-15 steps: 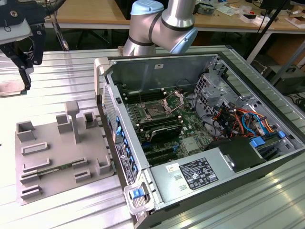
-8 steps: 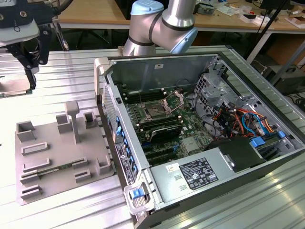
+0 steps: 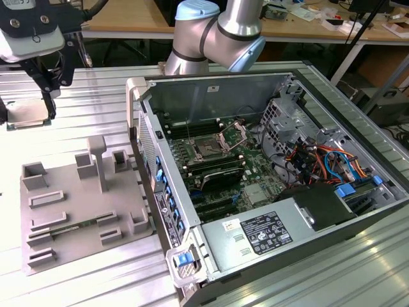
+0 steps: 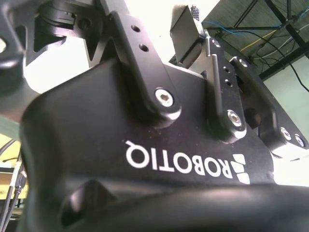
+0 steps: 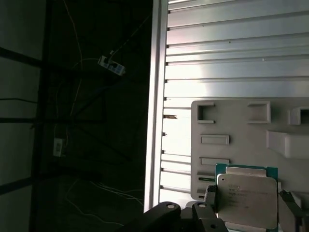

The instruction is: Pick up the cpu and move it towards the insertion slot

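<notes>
1. At the exterior view's far left I have one black two-fingered gripper (image 5: 250, 200) over the ribbed aluminium table (image 3: 96, 96). In the first wrist view its fingers (image 5: 210, 193) stand apart, one on each side of the cpu. It is clamped between them.
2. There is one cpu (image 3: 25, 115), a small flat square plate with a silvery top, held between those fingers. It is lifted off the table. The table's edge runs close beside it.
3. One grey plastic fixture (image 3: 83, 204) with raised blocks sits nearer and to the right, apart from the cpu, with open table between them.
4. One open computer case (image 3: 137, 96) comes next; its tall side wall stands between the fixture and the board.
5. One insertion slot (image 3: 208, 149) sits on the green circuit board (image 3: 255, 160), well apart from the cpu, with its shiny metal frame (image 3: 233, 134) tilted up. Long black memory slots (image 3: 217, 169) lie just beside it.
6. Farthest right are one silver power supply box (image 3: 255, 233) and a tangle of orange and blue cables (image 3: 326, 157).
</notes>
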### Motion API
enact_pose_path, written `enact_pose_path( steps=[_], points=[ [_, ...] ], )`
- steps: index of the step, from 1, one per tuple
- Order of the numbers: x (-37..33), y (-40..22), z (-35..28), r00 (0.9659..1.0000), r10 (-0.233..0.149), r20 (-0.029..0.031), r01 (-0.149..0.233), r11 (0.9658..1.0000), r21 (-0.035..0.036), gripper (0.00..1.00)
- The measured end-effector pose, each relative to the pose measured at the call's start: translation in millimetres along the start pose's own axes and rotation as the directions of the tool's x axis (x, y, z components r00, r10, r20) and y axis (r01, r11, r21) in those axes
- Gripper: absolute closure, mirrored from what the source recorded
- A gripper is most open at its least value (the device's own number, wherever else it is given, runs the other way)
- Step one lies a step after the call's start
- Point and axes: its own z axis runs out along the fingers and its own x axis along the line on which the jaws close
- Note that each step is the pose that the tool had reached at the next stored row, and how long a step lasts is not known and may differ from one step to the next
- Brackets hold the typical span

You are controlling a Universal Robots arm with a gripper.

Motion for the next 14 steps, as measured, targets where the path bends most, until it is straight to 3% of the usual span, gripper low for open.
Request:
enact_pose_path(
  steps=[14],
  points=[
    [-9.7, -0.6, 0.3, 1.0, 0.0, 0.0001, 0.0, 1.0, -0.0001, 0.47]
  ],
)
